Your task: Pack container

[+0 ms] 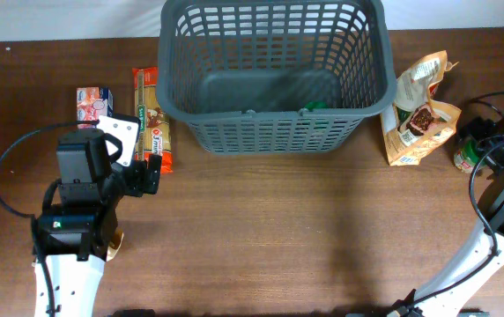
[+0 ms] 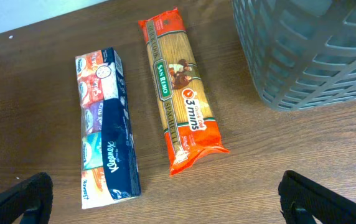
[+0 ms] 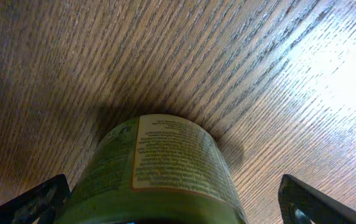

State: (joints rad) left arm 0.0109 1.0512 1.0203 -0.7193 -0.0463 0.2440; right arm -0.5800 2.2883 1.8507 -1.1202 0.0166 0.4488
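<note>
The dark grey slotted basket (image 1: 270,53) stands at the back middle of the table, and its corner shows in the left wrist view (image 2: 315,56). Something green (image 1: 314,107) lies inside it. A spaghetti pack (image 1: 151,119) (image 2: 181,112) and a tissue pack (image 1: 93,101) (image 2: 106,124) lie left of the basket. My left gripper (image 1: 151,172) (image 2: 165,208) is open and empty, just short of their near ends. My right gripper (image 1: 479,145) (image 3: 178,205) is open, with a green jar (image 1: 466,156) (image 3: 165,168) between its fingers; the right finger is clearly apart from it.
Two snack bags (image 1: 419,114) lie right of the basket, beside the jar. A cable (image 1: 5,167) loops by the left arm. The table's back edge runs behind the basket.
</note>
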